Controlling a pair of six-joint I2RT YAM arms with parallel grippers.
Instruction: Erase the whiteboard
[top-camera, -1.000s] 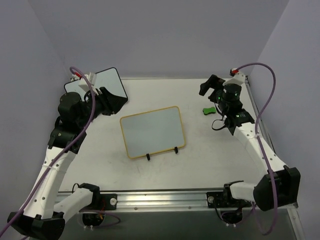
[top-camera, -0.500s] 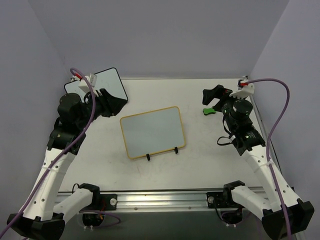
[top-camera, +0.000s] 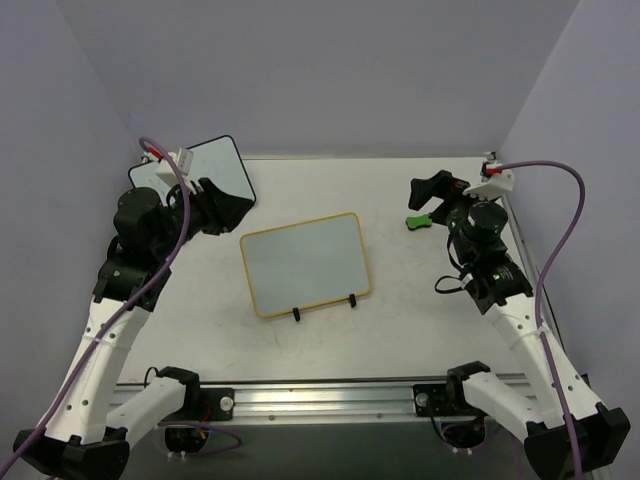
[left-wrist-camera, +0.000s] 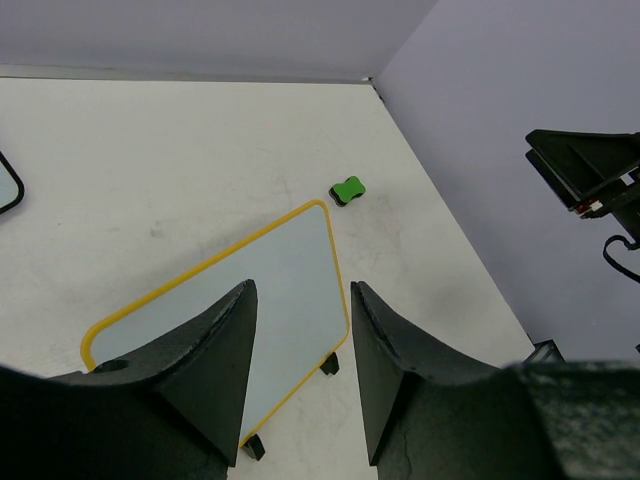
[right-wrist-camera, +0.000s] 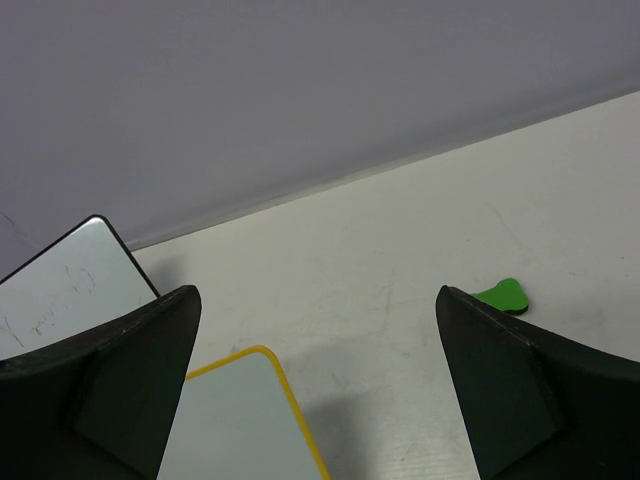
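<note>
two whiteboards on the white table (top-camera: 300, 180). the task one is the whiteboard (top-camera: 305, 265) with the thin yellow frame, sitting mid-table between the arms and turned a bit off square. it has rounded corners and a pale grey-blue face, with no marks visible in any view. two small black clip feet (top-camera: 296, 315) sit on its near edge. cannot tell if it lies flat or leans on them.

hidden or unclear, left to right:
- black-framed whiteboard (top-camera: 222, 165): in the far left corner, near edge covered by the left arm's wrist. only a sliver shows in the left wrist view. the right wrist view shows faint scribbles on it, unreadable.
- left gripper (left-wrist-camera: 300, 300): up over the table's left side, jaws about half apart, nothing between them. the yellow-framed board shows through the gap.
- green eraser (top-camera: 418, 221): right of the yellow board and well apart from it, near the right arm's wrist. its lower edge is cut by a finger in the right wrist view.
- right gripper (right-wrist-camera: 317, 300): off the table, jaws spread wide, empty.

materials and shapes: the fingers (left-wrist-camera: 210, 360) are matte black, wedge-shaped and slightly grainy. the eraser is small and two-lobed, green on a dark base. the table is matte with faint scuffs. walls (top-camera: 320, 70) are plain lilac.
</note>
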